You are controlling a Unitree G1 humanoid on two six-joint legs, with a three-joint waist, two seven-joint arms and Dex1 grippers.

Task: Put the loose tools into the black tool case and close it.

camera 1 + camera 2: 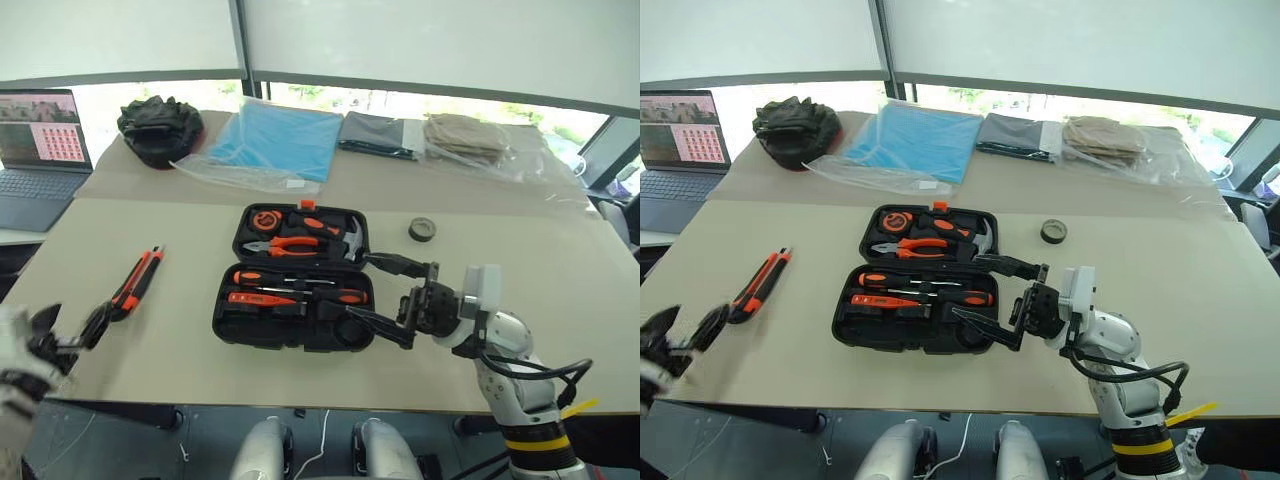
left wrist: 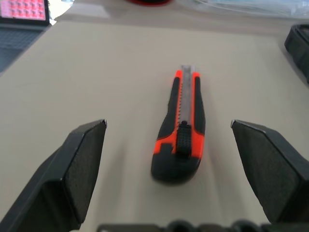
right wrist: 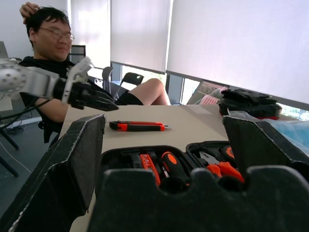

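Observation:
The black tool case lies open and flat at the table's middle. Screwdrivers with orange-black handles sit in its near half; pliers and a hammer fill the far half. The orange-and-black utility knife lies on the table left of the case. My left gripper stands open just short of the knife's near end, and in the left wrist view the knife lies between the spread fingers, untouched. My right gripper hangs open at the case's right edge, holding nothing. A small dark tape roll rests right of the case.
A laptop stands at the far left. A black fabric bundle, a blue bagged sheet and grey and beige packets line the back of the table. A person sits beyond the table's left side.

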